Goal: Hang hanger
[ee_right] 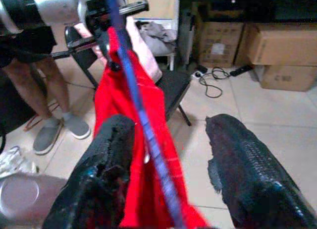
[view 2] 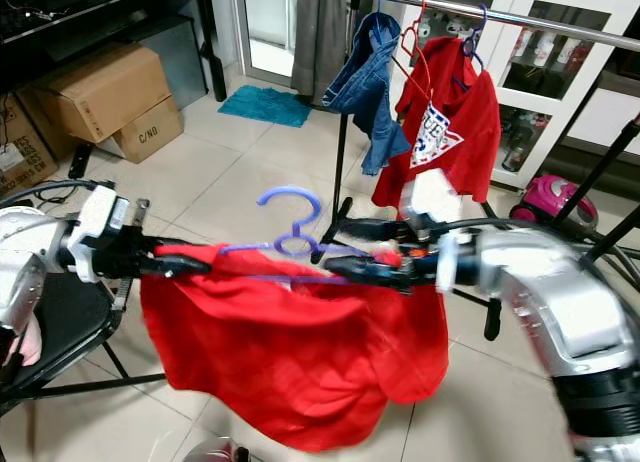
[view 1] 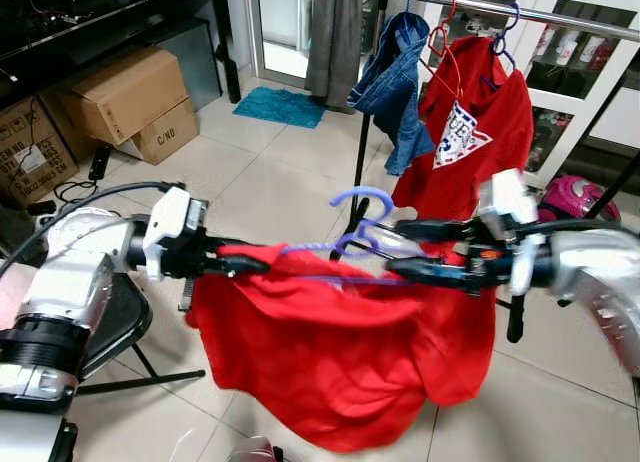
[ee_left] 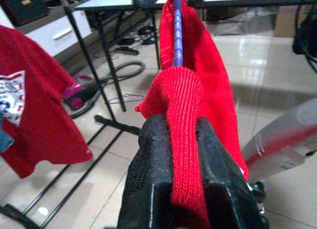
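Note:
A red shirt (view 1: 340, 352) hangs from a purple hanger (view 1: 362, 222) held between my arms, in front of the clothes rack rail (view 1: 520, 10). My left gripper (view 1: 255, 265) is shut on the shirt's shoulder over one end of the hanger; the left wrist view shows red cloth (ee_left: 183, 115) pinched between its fingers. My right gripper (view 1: 395, 247) is open at the other side, just right of the hook. In the right wrist view the hanger's bar (ee_right: 138, 105) and red cloth lie against one finger (ee_right: 106, 159), with the other finger well apart.
A denim garment (view 1: 395, 82) and a red printed T-shirt (view 1: 475, 122) hang on the rail. Cardboard boxes (view 1: 125, 97) stand at the back left, a black chair (view 1: 120, 322) by my left arm, a pink vacuum (view 1: 570, 195) under the rack. A person's legs (ee_right: 44, 105) stand nearby.

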Tool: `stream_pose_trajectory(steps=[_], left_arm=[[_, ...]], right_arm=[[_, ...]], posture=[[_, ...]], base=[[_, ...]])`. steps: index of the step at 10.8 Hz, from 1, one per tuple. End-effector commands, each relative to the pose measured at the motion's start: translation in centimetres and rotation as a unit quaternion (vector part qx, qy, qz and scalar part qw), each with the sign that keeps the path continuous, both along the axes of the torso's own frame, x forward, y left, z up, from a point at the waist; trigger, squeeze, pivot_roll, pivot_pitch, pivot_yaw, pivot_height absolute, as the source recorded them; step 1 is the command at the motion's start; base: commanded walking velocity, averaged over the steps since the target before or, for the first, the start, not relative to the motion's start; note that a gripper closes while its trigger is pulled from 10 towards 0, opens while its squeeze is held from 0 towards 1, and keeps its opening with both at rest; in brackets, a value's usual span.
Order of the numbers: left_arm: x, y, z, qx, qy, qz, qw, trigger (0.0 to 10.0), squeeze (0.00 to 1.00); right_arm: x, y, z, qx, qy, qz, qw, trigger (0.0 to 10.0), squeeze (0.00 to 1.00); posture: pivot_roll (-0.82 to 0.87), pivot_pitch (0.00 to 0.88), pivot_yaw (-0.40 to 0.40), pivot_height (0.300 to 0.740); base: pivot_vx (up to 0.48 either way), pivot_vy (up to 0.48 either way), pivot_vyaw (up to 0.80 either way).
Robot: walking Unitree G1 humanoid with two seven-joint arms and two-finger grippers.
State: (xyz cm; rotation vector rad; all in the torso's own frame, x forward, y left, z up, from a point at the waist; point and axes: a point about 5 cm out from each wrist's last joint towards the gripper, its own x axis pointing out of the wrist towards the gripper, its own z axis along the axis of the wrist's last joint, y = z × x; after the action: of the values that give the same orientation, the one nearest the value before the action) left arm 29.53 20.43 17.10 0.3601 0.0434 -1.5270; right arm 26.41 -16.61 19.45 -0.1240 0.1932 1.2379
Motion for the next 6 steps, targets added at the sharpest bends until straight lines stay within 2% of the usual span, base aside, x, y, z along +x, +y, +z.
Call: stream_pose_trajectory(steps=[1,3,6], left_arm=[[0.4,-0.3,0.8,-0.005,-0.011,-0.008,1.000,0.0,0.00],[0.6,-0.5,0.7,0.002,-0.005,-0.018,1.000,0.0,0.00],[0.8,-0.7,0.8,0.004,0.000,-0.023,1.000,0.0,0.00]], right_arm=[[0.0,0.5,0.5,-0.002,-0.011,0.004,1.000,0.0,0.00],[-0.5,1.4,0.5,0.010,-0.002,0.017,1.000,0.0,0.00],[-0.8,2.0,0.2,0.007,0.006,0.028,1.000,0.0,0.00]], posture=[[0.01,0.000,0.028,0.740],[0.01,0.000,0.034,0.740],[0.01,0.000,0.038,0.740]], base=[[0.000,0.000,0.00],[0.000,0.000,0.00],[0.000,0.000,0.00]])
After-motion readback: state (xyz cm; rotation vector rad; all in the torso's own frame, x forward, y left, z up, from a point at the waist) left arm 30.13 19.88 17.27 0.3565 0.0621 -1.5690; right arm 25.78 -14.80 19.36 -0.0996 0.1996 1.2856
